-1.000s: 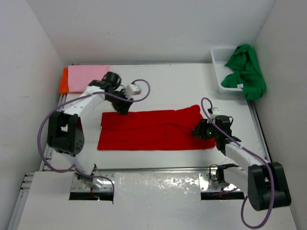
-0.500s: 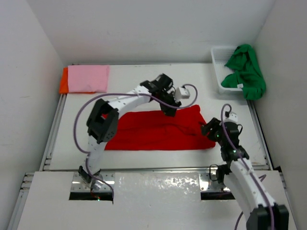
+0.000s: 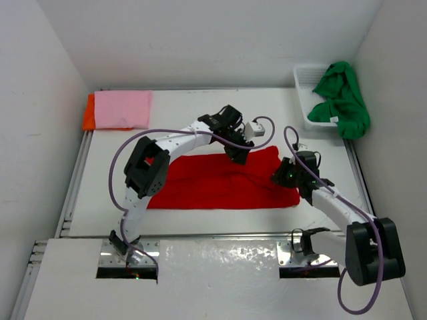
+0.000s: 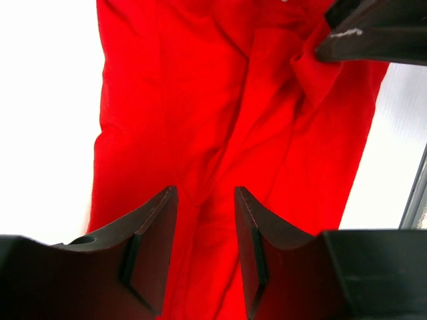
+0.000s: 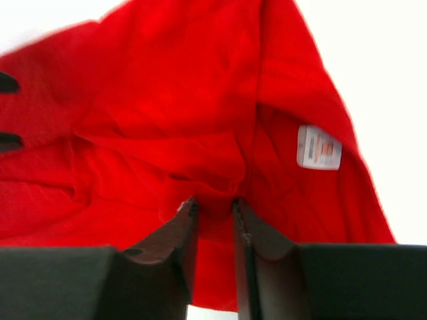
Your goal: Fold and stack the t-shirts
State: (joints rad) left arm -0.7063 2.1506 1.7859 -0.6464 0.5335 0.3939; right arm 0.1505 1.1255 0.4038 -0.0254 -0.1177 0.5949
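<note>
The red t-shirt point(image 3: 213, 183) lies spread lengthwise across the middle of the table, folded into a long band. My left gripper point(image 3: 239, 155) hovers over its upper right part. In the left wrist view it point(image 4: 203, 193) is open, with only red cloth point(image 4: 200, 100) below the jaws. My right gripper point(image 3: 277, 179) is at the shirt's right end. In the right wrist view it point(image 5: 213, 203) is shut on a bunched fold of red cloth point(image 5: 167, 100), near a white label point(image 5: 319, 147). The pink shirt point(image 3: 122, 109) lies folded on the orange shirt point(image 3: 87, 113) at the back left. The green shirt point(image 3: 343, 100) hangs crumpled over the basket.
A white mesh basket point(image 3: 303, 83) stands at the back right corner against the right wall. White walls close in the table on the left, back and right. The arm bases and a metal rail run along the near edge.
My left arm has swung from the shirt's left end to its upper right part. The shirt's left edge is now hidden under my left arm. My right gripper has stayed at the right end.
</note>
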